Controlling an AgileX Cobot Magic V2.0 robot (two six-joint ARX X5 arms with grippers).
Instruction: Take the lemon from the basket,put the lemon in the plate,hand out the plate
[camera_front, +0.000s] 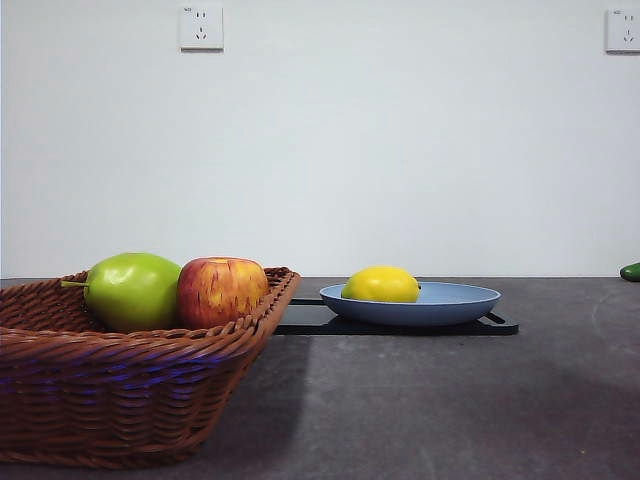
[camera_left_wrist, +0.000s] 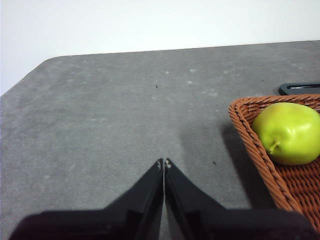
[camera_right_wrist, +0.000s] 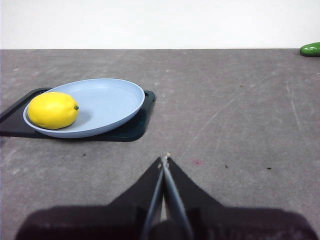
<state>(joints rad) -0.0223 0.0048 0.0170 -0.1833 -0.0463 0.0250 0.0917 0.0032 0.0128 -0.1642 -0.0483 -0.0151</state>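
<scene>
The yellow lemon (camera_front: 381, 285) lies in the light blue plate (camera_front: 455, 303), toward the plate's side nearest the basket. The right wrist view shows the lemon (camera_right_wrist: 52, 110) in the plate (camera_right_wrist: 110, 102) too. The brown wicker basket (camera_front: 120, 390) stands near the camera at the left and shows in the left wrist view (camera_left_wrist: 260, 150). My left gripper (camera_left_wrist: 164, 163) is shut and empty above bare table beside the basket. My right gripper (camera_right_wrist: 164, 160) is shut and empty, short of the plate. Neither arm shows in the front view.
A bright green pear (camera_front: 133, 290) and a red-yellow streaked apple (camera_front: 222, 291) sit in the basket. The plate rests on a flat black tray (camera_front: 500, 326). A small dark green object (camera_front: 630, 271) lies at the far right on the grey table.
</scene>
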